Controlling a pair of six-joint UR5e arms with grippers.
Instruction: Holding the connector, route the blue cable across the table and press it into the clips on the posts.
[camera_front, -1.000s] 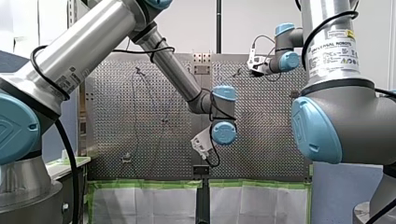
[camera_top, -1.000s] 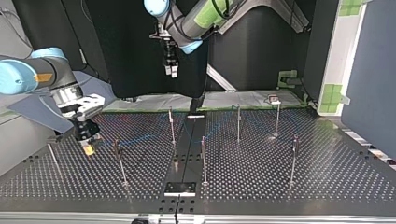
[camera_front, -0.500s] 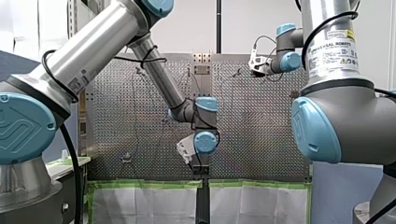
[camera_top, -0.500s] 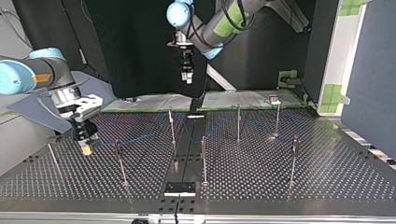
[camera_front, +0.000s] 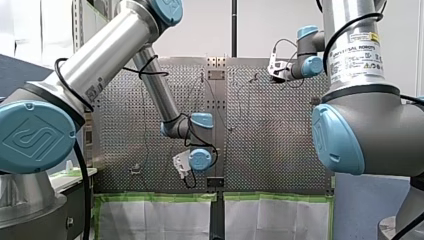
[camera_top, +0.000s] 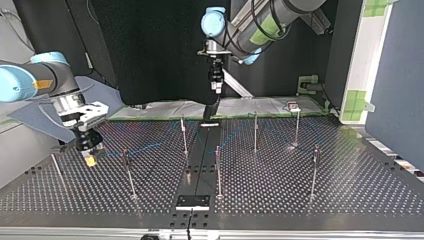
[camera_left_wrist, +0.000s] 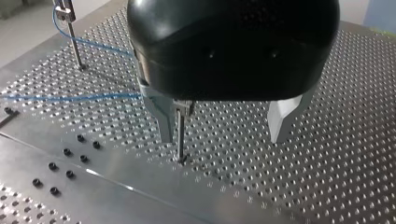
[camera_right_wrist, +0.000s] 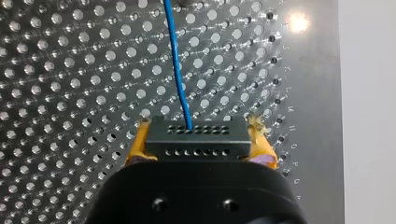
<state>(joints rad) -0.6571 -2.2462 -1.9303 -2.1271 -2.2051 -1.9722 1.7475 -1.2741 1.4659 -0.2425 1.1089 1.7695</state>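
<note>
The black connector sits between the yellow pads of my right gripper, which is shut on it. The blue cable runs out of it over the perforated table. At the top view's left, my right gripper hangs low over the plate, and the blue cable trails toward a post. My left gripper hangs high at the back, open and empty. In its wrist view my left gripper shows metal fingers wide apart, a thin post beside one.
Several thin posts stand on the plate, among them a post, a post and a post. A clip-topped post carries the blue cable. A dark rail runs down the plate's middle.
My left arm has swung toward the top view's right, staying high and open. My right gripper has kept its hold on the connector and barely moved.
</note>
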